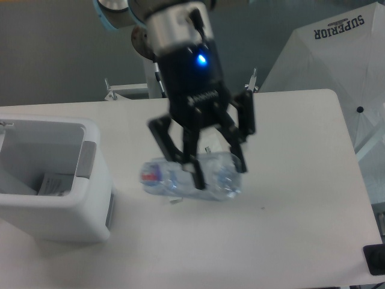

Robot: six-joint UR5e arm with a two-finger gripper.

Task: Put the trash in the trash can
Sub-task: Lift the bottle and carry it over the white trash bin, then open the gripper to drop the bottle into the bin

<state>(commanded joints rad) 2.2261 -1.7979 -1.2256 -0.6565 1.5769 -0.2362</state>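
The jaws of the gripper [201, 158] clench the crushed bottle [191, 178] crosswise; its slick, yielding plastic could slip before reaching the trash can [90, 208] at nine o'clock.

A white table [301, 180] fills most of the view. Beyond its right edge stands a white umbrella [337, 54] printed "SUPERIOR". A dark object [374, 260] sits at the lower right corner.

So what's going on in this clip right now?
The robot arm's gripper is shut on a crushed clear plastic bottle and holds it above the white table, lying sideways. The white trash can stands at the left with something already inside. The bottle is not over the can yet.
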